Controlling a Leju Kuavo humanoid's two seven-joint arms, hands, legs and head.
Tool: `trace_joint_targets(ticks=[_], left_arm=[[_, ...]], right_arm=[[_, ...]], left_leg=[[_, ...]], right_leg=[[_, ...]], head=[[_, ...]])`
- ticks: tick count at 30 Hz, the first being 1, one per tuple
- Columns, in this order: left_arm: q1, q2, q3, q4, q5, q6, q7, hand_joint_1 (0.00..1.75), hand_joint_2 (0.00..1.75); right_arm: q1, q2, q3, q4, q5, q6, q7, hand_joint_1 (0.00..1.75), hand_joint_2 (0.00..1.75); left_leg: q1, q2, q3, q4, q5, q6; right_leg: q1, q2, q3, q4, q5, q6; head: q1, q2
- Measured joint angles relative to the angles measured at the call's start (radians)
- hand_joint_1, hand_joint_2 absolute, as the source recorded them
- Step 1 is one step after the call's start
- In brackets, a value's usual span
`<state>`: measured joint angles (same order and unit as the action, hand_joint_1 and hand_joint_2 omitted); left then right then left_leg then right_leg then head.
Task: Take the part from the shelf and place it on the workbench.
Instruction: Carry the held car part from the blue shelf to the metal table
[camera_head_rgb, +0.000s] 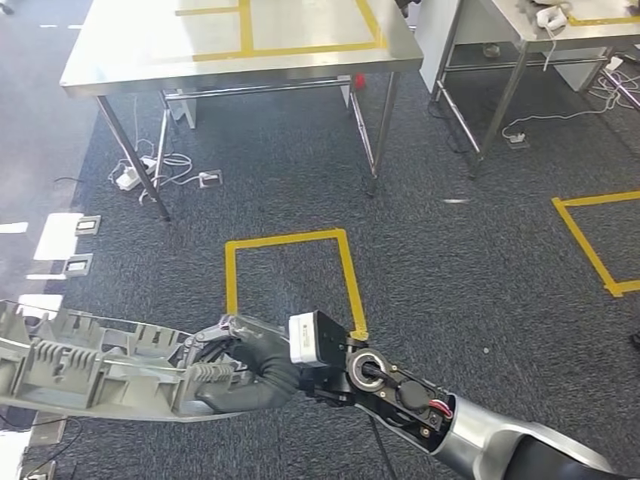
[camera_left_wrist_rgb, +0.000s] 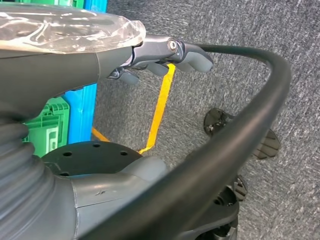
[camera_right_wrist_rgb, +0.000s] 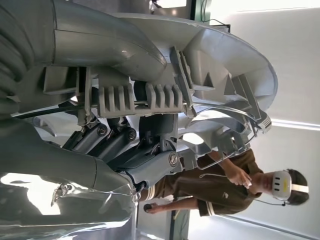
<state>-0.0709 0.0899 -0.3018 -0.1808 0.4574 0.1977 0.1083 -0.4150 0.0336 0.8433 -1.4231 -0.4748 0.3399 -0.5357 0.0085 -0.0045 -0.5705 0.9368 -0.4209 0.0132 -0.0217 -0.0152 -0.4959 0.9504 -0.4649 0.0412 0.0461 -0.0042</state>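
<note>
Part (camera_head_rgb: 90, 365): long grey ribbed plastic moulding, which I hold in my right robot hand (camera_head_rgb: 260, 368) above dark carpet, short of the steel surface (camera_head_rgb: 151, 50) with yellow tape. Left robot hand (camera_left_wrist_rgb: 166, 55): fingers curled, holding nothing.

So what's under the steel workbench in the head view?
Under the workbench: white cables and a power strip on grey carpet, plus a small red object. The tabletop covers anything further back.
</note>
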Motion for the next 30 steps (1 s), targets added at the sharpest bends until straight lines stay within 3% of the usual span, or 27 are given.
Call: trace_joint_targets(ticks=[2,5,6,7,8,10,11,13,15,16,17,19,21,22,23,25,26,28,30], left_arm=[[0.0,0.0,0.0,0.0,0.0,-0.005,0.0,0.0,1.75],[0.0,-0.001,0.0,0.0,0.0,-0.009,0.0,0.0,1.75],[0.0,-0.001,0.0,0.0,0.0,-0.01,0.0,0.0,1.75],[0.001,-0.002,0.0,0.0,0.0,-0.01,0.0,0.0,1.75],[0.003,-0.003,0.0,0.0,0.0,-0.01,0.0,0.0,1.75],[0.004,-0.004,0.0,0.0,0.0,-0.01,0.0,0.0,1.75],[0.003,-0.004,0.0,0.0,0.0,-0.01,0.0,0.0,1.75],[0.001,-0.002,0.0,0.0,0.0,-0.01,0.0,0.0,1.75],[0.0,-0.001,0.0,0.0,-0.001,-0.011,0.0,0.0,1.75],[0.001,-0.001,0.0,0.0,-0.002,-0.012,0.0,0.0,1.75],[0.0,-0.001,0.0,0.0,-0.003,-0.013,0.0,0.0,1.75],[-0.003,-0.002,0.0,0.0,-0.005,-0.016,0.0,0.0,1.75],[-0.003,-0.001,-0.001,0.0,-0.007,-0.018,-0.001,0.0,1.75],[-0.001,-0.001,-0.001,0.0,-0.007,-0.018,-0.001,0.0,1.75],[0.001,-0.001,-0.001,0.0,-0.008,-0.018,-0.001,0.0,1.75],[0.003,0.0,-0.001,0.0,-0.008,-0.019,-0.002,0.0,1.75],[0.003,0.003,-0.001,0.0,-0.008,-0.019,-0.003,0.0,1.75],[0.001,0.008,-0.002,0.0,-0.008,-0.019,-0.004,0.0,1.75],[0.001,0.009,-0.003,0.0,-0.008,-0.019,-0.004,0.0,1.75]], right_arm=[[-0.003,0.001,0.0,0.001,0.0,0.0,0.0,1.75,1.75],[-0.003,0.002,0.0,0.003,0.0,0.0,-0.001,1.75,1.75],[-0.002,0.002,0.0,0.004,0.0,0.0,-0.001,1.75,1.75],[0.0,0.002,0.0,0.005,0.0,0.0,-0.001,1.75,1.75],[0.0,0.002,0.0,0.006,0.0,0.0,-0.001,1.75,1.75],[0.001,0.002,0.0,0.008,0.0,0.0,-0.001,1.75,1.75],[0.0,0.002,0.0,0.009,0.0,0.0,-0.001,1.75,1.75],[0.001,0.002,0.0,0.012,0.0,0.0,-0.002,1.75,1.75],[0.002,0.003,0.0,0.012,0.0,-0.001,-0.002,1.75,1.75],[0.002,0.003,0.0,0.012,0.0,-0.001,-0.001,1.75,1.75],[0.0,0.004,-0.001,0.012,0.0,-0.002,-0.001,1.75,1.75],[-0.001,0.004,-0.002,0.012,0.0,-0.004,-0.001,1.75,1.75],[0.0,0.004,-0.001,0.012,-0.002,-0.004,-0.001,1.75,1.75],[0.001,0.004,-0.001,0.012,-0.003,-0.005,-0.001,1.75,1.75],[0.001,0.004,-0.001,0.012,-0.004,-0.005,0.0,1.75,1.75],[0.001,0.004,-0.001,0.012,-0.005,-0.006,0.001,1.75,1.75],[0.001,0.004,-0.001,0.012,-0.006,-0.006,0.001,1.75,1.75],[0.001,0.005,-0.002,0.012,-0.006,-0.006,0.002,1.75,1.75],[0.002,0.005,-0.001,0.012,-0.007,-0.006,0.002,1.75,1.75]], left_leg=[[0.006,-0.001,0.02,-0.014,0.0,0.009],[0.01,-0.003,0.033,-0.019,-0.003,0.013],[0.01,-0.004,0.035,-0.018,-0.005,0.011],[0.011,-0.006,0.039,-0.017,-0.008,0.008],[0.013,-0.008,0.044,-0.016,-0.013,0.003],[0.02,-0.014,0.059,-0.013,-0.025,-0.011],[0.022,-0.016,0.063,-0.008,-0.031,-0.019],[0.021,-0.019,0.059,0.002,-0.04,-0.035],[0.02,-0.019,0.056,0.009,-0.045,-0.048],[0.021,-0.016,0.054,0.019,-0.049,-0.053],[0.022,-0.012,0.042,0.044,-0.055,-0.056],[0.021,-0.003,-0.024,0.155,-0.085,-0.058],[0.017,-0.001,-0.117,0.283,-0.121,-0.055],[0.015,-0.001,-0.148,0.311,-0.12,-0.051],[0.01,-0.001,-0.161,0.302,-0.099,-0.042],[-0.007,-0.001,-0.135,0.185,-0.009,-0.015],[-0.016,0.001,-0.116,0.125,0.022,0.0],[-0.03,0.004,-0.089,0.05,0.043,0.019],[-0.032,0.004,-0.07,0.026,0.037,0.023]], right_leg=[[0.0,0.003,-0.012,0.038,-0.02,0.005],[-0.001,0.01,-0.101,0.216,-0.11,0.007],[-0.003,0.011,-0.132,0.268,-0.126,0.01],[-0.004,0.011,-0.149,0.287,-0.123,0.013],[-0.007,0.011,-0.146,0.265,-0.098,0.016],[-0.013,0.014,-0.099,0.142,-0.016,0.022],[-0.013,0.017,-0.079,0.08,0.002,0.023],[-0.01,0.022,-0.062,0.032,0.004,0.007],[-0.007,0.022,-0.059,0.037,0.002,-0.018],[-0.007,0.023,-0.056,0.037,0.001,-0.025],[-0.007,0.023,-0.05,0.037,-0.001,-0.03],[-0.003,0.021,-0.038,0.034,-0.008,-0.04],[0.005,0.02,-0.028,0.034,-0.019,-0.049],[0.01,0.021,-0.021,0.034,-0.026,-0.053],[0.015,0.022,-0.012,0.033,-0.034,-0.056],[0.024,0.023,0.01,0.031,-0.05,-0.06],[0.027,0.024,0.02,0.029,-0.057,-0.06],[0.026,0.022,0.03,0.022,-0.068,-0.055],[0.024,0.02,0.042,0.018,-0.068,-0.045]], head=[[0.002,0.0],[0.01,0.0],[0.012,0.0],[0.012,0.0],[0.013,0.0],[0.015,0.0],[0.017,0.0],[0.019,0.0],[0.015,0.0],[0.01,0.0],[0.005,0.0],[-0.004,0.0],[-0.007,0.0],[-0.007,0.0],[-0.008,0.0],[-0.008,0.0],[-0.007,0.0],[-0.006,0.0],[-0.009,0.0]])
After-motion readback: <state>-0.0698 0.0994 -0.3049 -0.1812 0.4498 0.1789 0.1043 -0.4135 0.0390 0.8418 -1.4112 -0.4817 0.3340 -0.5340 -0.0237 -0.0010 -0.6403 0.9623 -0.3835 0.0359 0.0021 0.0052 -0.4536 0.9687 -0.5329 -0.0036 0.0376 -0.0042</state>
